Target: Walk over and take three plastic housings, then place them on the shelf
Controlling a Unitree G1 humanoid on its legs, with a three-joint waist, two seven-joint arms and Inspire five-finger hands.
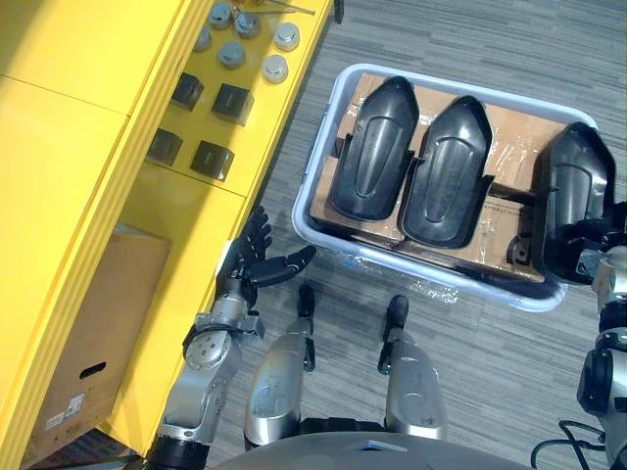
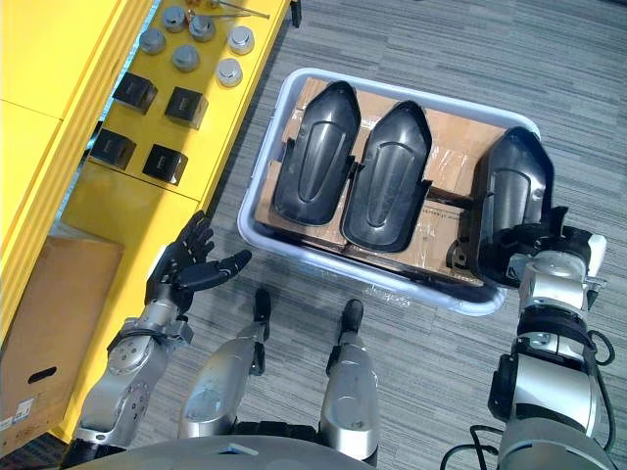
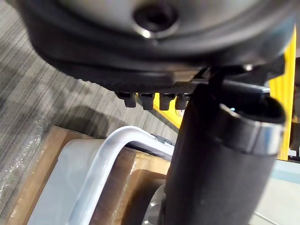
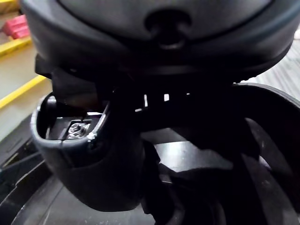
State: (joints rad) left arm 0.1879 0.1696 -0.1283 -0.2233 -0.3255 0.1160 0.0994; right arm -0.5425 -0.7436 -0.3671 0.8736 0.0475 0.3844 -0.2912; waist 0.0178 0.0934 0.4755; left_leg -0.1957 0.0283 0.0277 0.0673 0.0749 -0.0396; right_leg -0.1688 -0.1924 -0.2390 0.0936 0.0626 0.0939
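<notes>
right hand (image 2: 544,241) clamped on rightmost housing (image 2: 514,186) in the bin (image 2: 263,171) (two more beside it); left hand (image 2: 191,266) open, fingers spread, beside yellow shelf (image 2: 108,196).

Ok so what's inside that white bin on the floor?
Three black housings lie on cardboard; the right hand grips the rightmost housing. Anything beneath the cardboard is covered.

Three glossy black housings (image 1: 446,171) lie in a pale blue-white tub (image 1: 441,274) lined with brown cardboard (image 1: 509,127). The shelf (image 1: 78,117) along the frame's left is bright yellow and carries silver-grey discs (image 1: 275,68) and black blocks (image 1: 232,101). The floor (image 1: 441,39) is grey and finely streaked.
</notes>
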